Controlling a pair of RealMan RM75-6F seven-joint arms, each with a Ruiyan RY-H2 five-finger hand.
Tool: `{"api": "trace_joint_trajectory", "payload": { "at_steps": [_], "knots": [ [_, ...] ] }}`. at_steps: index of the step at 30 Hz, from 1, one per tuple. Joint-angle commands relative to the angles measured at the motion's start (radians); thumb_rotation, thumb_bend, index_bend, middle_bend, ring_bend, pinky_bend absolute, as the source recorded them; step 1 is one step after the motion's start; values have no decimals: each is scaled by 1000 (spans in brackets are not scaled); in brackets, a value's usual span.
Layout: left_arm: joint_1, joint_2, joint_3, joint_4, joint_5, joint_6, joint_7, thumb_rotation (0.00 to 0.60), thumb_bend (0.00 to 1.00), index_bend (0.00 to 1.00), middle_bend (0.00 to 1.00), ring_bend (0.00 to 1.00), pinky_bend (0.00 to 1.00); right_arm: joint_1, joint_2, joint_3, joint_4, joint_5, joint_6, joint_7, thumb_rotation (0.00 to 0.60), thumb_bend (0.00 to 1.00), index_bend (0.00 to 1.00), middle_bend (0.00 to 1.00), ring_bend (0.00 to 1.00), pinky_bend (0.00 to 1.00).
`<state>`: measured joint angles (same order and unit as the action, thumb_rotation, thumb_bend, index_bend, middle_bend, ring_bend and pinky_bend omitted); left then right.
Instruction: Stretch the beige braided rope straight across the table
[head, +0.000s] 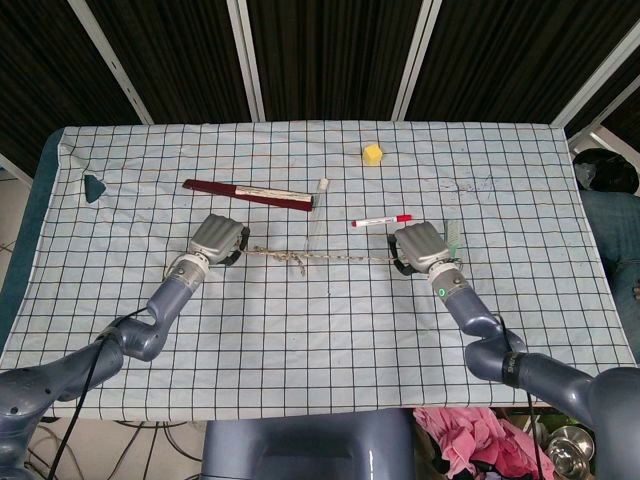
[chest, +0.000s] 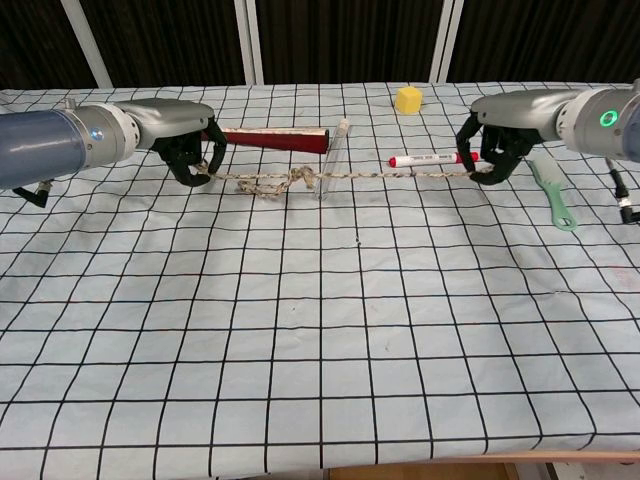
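Observation:
The beige braided rope runs nearly taut between my two hands, raised a little off the checked cloth, with a knot near its middle. My left hand grips the rope's left end, fingers curled around it. At the other end my right hand holds the rope in a closed fist. The rope crosses over the clear tube.
A dark red folded fan lies behind the rope. A red-capped marker sits near my right hand, a green toothbrush right of it. A yellow cube is farther back, a teal object at far left.

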<state>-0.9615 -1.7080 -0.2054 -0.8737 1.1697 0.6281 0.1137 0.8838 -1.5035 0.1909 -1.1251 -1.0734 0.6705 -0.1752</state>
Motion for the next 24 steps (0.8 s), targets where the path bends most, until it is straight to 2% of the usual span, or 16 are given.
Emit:
{"api": "trace_joint_trajectory", "payload": {
  "at_steps": [1,4,8,24],
  "knots": [
    [13,27,-3,-22,-11,16,15,600,523,690,1000,983,994,-38,68,-11,-45,-7,37,-6,600,427,697,894,1000,986],
    [33,65,-4,-51,-30,23,21,600,523,691,1000,983,994,-74,134,-40,-62,-11,49,-20,600,428,697,894,1000,987],
    [45,91,-4,-66,-47,28,31,600,523,691,1000,983,994,-108,174,-63,-49,4,39,-10,600,428,697,894,1000,986],
    [59,91,21,31,-99,-1,98,600,523,691,1000,983,995,-198,197,-92,144,-27,5,149,600,428,697,894,1000,986]
  ]
}}
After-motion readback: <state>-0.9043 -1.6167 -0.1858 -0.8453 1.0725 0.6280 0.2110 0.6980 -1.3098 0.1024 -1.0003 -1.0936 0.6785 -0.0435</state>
